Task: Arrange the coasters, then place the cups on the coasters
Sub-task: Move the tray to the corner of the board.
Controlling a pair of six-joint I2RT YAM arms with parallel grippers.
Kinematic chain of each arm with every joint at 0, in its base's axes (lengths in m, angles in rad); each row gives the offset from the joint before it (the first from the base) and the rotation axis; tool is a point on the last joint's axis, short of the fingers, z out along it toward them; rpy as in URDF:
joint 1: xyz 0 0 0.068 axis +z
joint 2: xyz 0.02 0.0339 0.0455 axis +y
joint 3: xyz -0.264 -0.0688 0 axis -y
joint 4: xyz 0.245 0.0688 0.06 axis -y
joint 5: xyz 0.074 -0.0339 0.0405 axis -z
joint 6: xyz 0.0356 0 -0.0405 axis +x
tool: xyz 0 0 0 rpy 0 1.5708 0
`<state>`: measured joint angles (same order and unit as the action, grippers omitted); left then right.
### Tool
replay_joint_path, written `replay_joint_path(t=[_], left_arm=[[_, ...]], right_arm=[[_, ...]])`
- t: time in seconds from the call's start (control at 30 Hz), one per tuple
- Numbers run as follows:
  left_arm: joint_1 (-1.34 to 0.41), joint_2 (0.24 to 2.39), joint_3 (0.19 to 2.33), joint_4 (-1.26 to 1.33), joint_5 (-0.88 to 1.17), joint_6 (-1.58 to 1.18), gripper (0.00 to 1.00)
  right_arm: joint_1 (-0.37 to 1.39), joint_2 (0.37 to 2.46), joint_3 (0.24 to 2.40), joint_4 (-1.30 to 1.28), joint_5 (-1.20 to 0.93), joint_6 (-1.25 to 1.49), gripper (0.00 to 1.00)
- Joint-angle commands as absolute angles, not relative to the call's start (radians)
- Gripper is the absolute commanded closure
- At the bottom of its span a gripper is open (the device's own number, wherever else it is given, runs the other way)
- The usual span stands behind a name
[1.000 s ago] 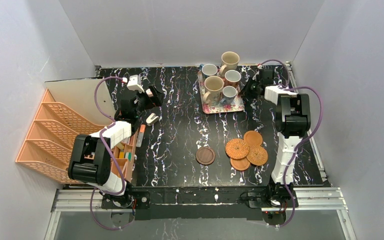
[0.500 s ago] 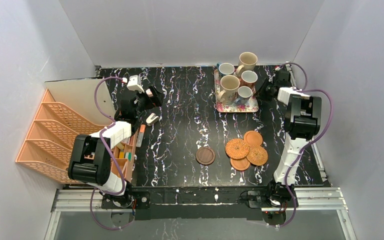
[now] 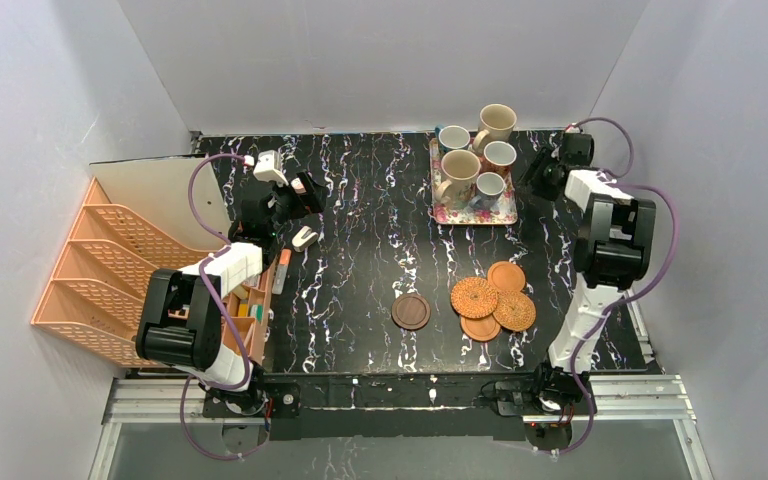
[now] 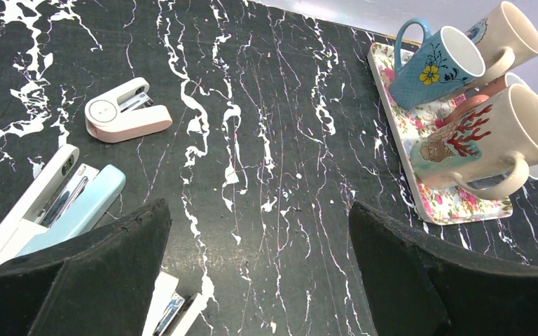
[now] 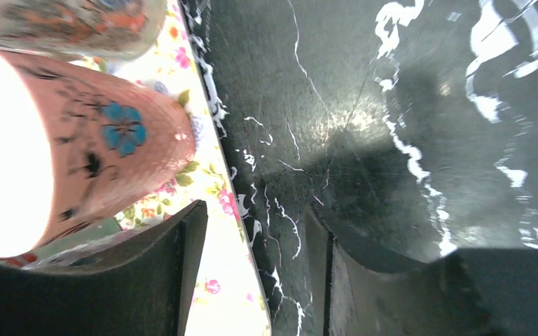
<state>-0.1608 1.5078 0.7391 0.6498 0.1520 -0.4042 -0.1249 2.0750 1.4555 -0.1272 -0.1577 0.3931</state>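
At the tray [image 3: 444, 214] edge, right arm [image 3: 612, 235] outstretched, end effector [image 5: 256, 238] parted.

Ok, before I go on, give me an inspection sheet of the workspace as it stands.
Surface: black marbled table, no damage seen.
Job's things: four orange coasters overlapping in a cluster; dark brown coaster apart, to their left; five cups on the floral tray, none on a coaster.
Clutter: pink stapler, blue stapler, orange file rack at left.
Pincers: left pincer open, empty; right pincer open, just right of the tray.
Cables: purple cables loop along both arms, no snag seen.
Surroundings: white walls; nothing else seen.
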Motion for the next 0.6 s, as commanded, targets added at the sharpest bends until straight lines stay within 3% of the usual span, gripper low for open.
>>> replay_joint_path(t=[0.0,0.1,0.2,0.3,0.57], left_arm=[[-0.156,1.468,0.739,0.657,0.14,-0.386,0.04],[-0.156,1.448,0.737,0.654,0.117,-0.364,0.02],[-0.156,1.428,0.749,0.642,0.112,-0.339,0.02],[-0.156,1.41,0.762,0.627,0.118,-0.303,0.02],[-0.156,1.384,0.902,0.415,0.101,-0.071,0.02]], right_arm=[[-0.107,1.907,1.496,-0.113,-0.069,0.35,0.34],[-0.069,1.841,1.492,-0.091,-0.009,0.308,0.2],[-0.03,1.784,1.503,-0.091,0.029,0.267,0.16],[0.035,1.714,1.49,-0.068,0.05,0.2,0.03],[0.24,1.541,1.498,-0.177,0.013,-0.069,0.02]])
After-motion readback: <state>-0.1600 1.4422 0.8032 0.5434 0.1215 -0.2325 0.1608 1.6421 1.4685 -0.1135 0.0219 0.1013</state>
